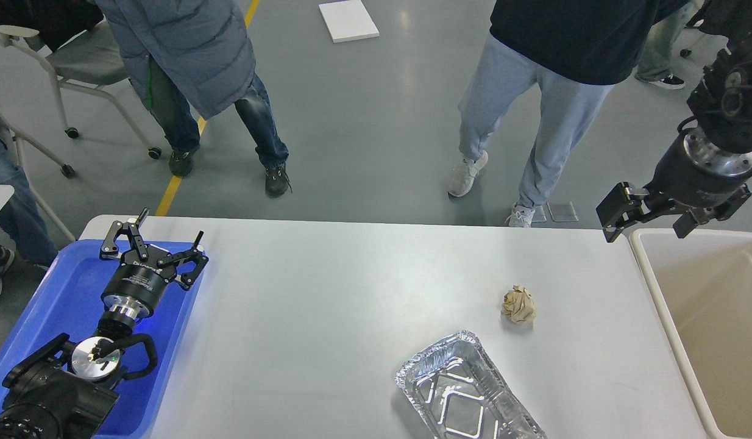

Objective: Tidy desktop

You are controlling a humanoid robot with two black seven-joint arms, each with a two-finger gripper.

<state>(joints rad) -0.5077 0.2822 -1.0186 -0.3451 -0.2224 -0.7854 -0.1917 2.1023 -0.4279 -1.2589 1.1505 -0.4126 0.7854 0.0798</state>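
The desktop point(327, 305) is a wide light grey tabletop. On it lie a crumpled brown paper ball point(518, 305), right of centre, and an empty foil tray point(467, 393) at the front edge. My left gripper point(161, 236) hovers open over the far end of the blue tray point(71, 292) at the left, with nothing between its fingers. My right gripper point(653, 221) hangs open and empty at the far right, above the far left corner of the beige bin point(711, 317). Both grippers are well apart from the paper ball and the foil tray.
The blue tray overlaps the table's left edge and shows nothing but my arm above it. The beige bin stands against the table's right edge and looks empty. Two people point(534, 91) stand just beyond the far edge. A wheeled chair point(77, 67) is at the back left.
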